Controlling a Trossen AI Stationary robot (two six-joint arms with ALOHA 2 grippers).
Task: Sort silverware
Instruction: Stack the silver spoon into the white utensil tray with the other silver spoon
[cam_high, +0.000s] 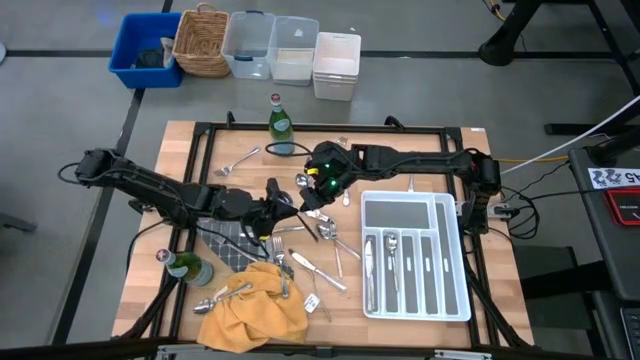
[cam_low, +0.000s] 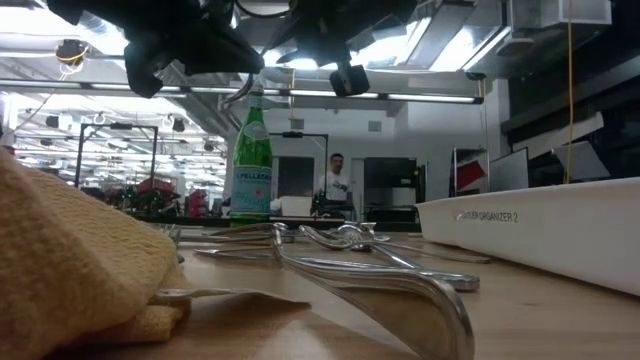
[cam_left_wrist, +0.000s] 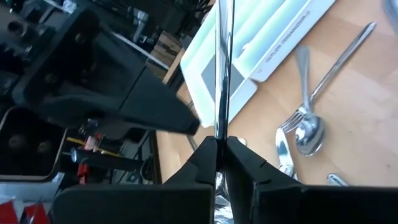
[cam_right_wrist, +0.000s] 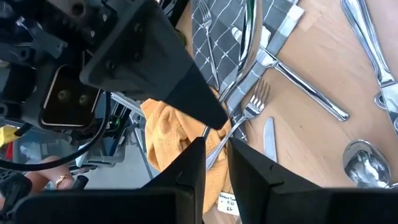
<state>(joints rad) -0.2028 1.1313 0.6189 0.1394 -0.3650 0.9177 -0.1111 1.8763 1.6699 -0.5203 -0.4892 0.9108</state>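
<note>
Widest thing first: the wooden tabletop (cam_high: 495, 295), and on the right arm's side of it the white divided plastic tray (cam_high: 415, 197), with a few shiny pieces already lying lengthwise in its narrow slots. The rest of the silverware (cam_high: 335, 250) is scattered loose between the tray and the crumpled yellow cloth (cam_high: 250, 315).

Both arms meet over the middle of the tabletop, just beside that scatter. The left gripper (cam_high: 283, 203) is clamped tight on one slim silver utensil (cam_left_wrist: 221, 74), whose shaft runs straight out from its fingertips, pointing toward the tray. The right gripper (cam_high: 318, 190) sits nose to nose with it, and its fingers (cam_right_wrist: 198, 163) are still partly open, so this reads as a hand-over not yet held from both ends.

Here's the relation that matters: the utensil's long axis slants away from the line between the two grippers, while the tray's slots run across that line. The tray is well apart from the left arm and near the right, so the right arm would likely carry the piece and turn it to match a slot.
</note>
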